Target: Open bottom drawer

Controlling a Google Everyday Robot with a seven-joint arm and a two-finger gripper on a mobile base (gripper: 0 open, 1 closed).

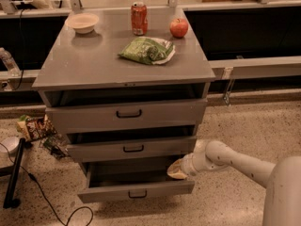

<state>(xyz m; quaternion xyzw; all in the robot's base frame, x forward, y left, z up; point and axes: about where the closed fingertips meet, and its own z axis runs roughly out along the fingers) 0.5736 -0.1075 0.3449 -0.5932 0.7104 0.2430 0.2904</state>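
Observation:
The bottom drawer (136, 191) of the grey cabinet (94, 67) is pulled out toward me, its shallow tray showing and its small black loop handle (137, 194) at the front middle. My gripper (177, 169) reaches in from the right on a white arm (235, 161) and sits at the drawer's right end, just above its front right corner. The middle drawer (131, 148) and the top drawer (127, 114) above it stick out only slightly.
On the cabinet top stand a white bowl (82, 22), a red can (138, 18), a red apple (178, 28) and a green chip bag (148, 50). Snack wrappers (35, 126) and a black cable (42, 197) lie on the floor at left.

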